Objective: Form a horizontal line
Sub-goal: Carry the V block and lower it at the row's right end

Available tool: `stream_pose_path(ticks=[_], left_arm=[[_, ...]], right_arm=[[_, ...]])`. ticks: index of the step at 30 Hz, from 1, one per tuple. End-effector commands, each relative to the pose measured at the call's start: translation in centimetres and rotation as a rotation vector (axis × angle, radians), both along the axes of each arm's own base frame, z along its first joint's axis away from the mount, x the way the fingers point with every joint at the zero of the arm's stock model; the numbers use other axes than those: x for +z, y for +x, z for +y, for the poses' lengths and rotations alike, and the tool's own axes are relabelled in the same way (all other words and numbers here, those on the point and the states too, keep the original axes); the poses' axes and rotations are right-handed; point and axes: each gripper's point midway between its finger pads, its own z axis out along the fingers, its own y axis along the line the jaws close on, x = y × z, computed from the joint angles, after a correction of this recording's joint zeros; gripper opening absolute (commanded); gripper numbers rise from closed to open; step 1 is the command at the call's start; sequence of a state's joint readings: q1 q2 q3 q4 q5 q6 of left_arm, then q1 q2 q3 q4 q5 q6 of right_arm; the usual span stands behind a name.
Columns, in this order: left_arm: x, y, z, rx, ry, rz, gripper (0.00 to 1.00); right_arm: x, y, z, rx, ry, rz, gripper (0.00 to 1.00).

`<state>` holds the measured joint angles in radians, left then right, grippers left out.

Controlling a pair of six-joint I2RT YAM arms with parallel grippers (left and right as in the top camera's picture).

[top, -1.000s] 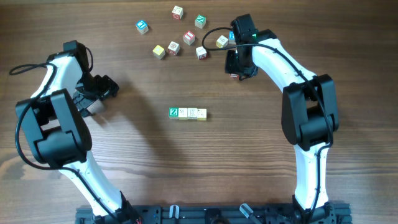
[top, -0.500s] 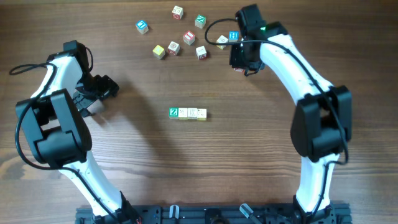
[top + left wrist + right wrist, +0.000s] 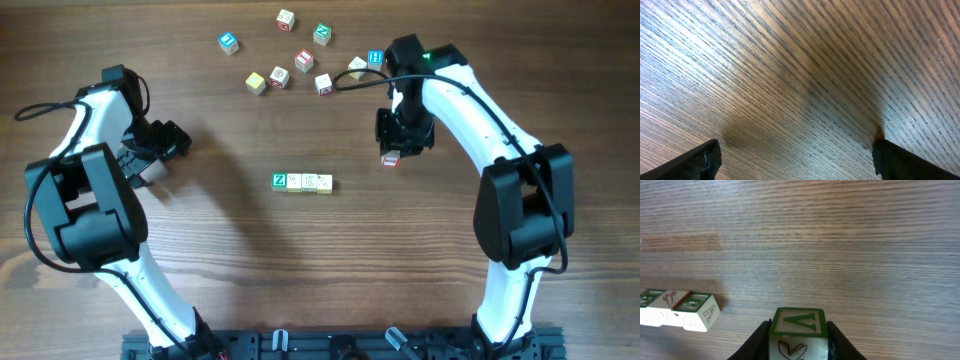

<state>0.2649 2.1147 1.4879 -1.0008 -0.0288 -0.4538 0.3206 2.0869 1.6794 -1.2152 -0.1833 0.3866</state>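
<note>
- The row (image 3: 302, 183) is four small wooden cubes lying flat mid-table in a straight left-to-right line, sides touching.
- The Z cube (image 3: 279, 180) forms its left end, its green top face bearing a white Z; the other three are cream or pale yellow with faint markings.
- The V cube (image 3: 798, 325) is cream, with a green-framed top face bearing a green V and a red drawing on its side. It sits upright, clamped in the right pincer (image 3: 798, 342), apart from the row's right end.

Probably a robotics lab: left arm (image 3: 88, 118) and right arm (image 3: 470, 100) on wood-grain table (image 3: 300, 270) (black base rail (image 3: 340, 346)).
</note>
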Motion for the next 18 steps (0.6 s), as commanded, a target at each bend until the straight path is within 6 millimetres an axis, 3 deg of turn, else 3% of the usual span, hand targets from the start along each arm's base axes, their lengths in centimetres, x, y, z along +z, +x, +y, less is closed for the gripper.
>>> stream_pose_path(ticks=[1, 5, 13, 18], left_arm=[[-1.0, -0.8, 0.6, 0.003, 0.023, 0.038, 1.00], [-1.0, -0.8, 0.6, 0.003, 0.023, 0.038, 1.00], [-1.0, -0.8, 0.6, 0.003, 0.023, 0.038, 1.00], [-1.0, -0.8, 0.6, 0.003, 0.023, 0.038, 1.00]], right_arm=[[0.1, -1.0, 1.9, 0.048, 0.047, 0.010, 0.20], [0.1, -1.6, 4.1, 0.078, 0.047, -0.005, 0.20], [-0.1, -2.7, 6.7, 0.103, 0.017, -0.026, 0.20], [-1.9, -3.7, 8.1, 0.145, 0.014, -0.042, 0.20]])
